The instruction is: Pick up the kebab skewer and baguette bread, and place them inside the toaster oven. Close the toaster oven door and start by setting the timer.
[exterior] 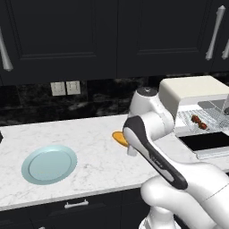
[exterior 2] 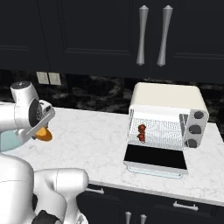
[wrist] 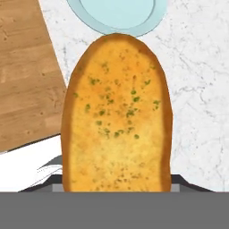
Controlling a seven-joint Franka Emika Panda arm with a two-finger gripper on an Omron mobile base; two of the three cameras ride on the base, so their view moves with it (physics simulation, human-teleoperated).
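Left base view: the white arm rises from lower right and bends over the marble counter (exterior: 89,134). The baguette bread (exterior: 119,137) shows as an orange sliver just left of the arm's wrist, above the counter, mostly hidden by the arm. Its long axis looks roughly left-right here, though too little shows to be sure. A pale blue plate (exterior: 48,164) lies on the counter well to the left, apart from the bread. The toaster oven (exterior: 197,96) sits at right with the toaster oven door (exterior: 206,142) folded down flat. The kebab skewer (exterior: 199,122) lies on the wire rack inside, running diagonally from upper left to lower right.

Right base view: the arm is at left, and the bread's orange end (exterior 2: 43,134) pokes out under the wrist, held above the counter, well apart from the oven. The oven (exterior 2: 168,105) is at centre-right, door (exterior 2: 154,158) dropped open toward the camera. The skewer (exterior 2: 141,132) sits at the left side of the rack, its long axis running front to back into the oven. Three dark knobs (exterior 2: 195,129) line the right front panel.

Hand view: the bread (wrist: 117,116) stands lengthwise up the frame, rounded far end pointing to the plate's rim (wrist: 147,27) at the top, golden crust flecked with green. Its near end drops behind the bottom band, and the grey finger pads show at either side, gripping it. The wooden floor shows at left, marble at right.
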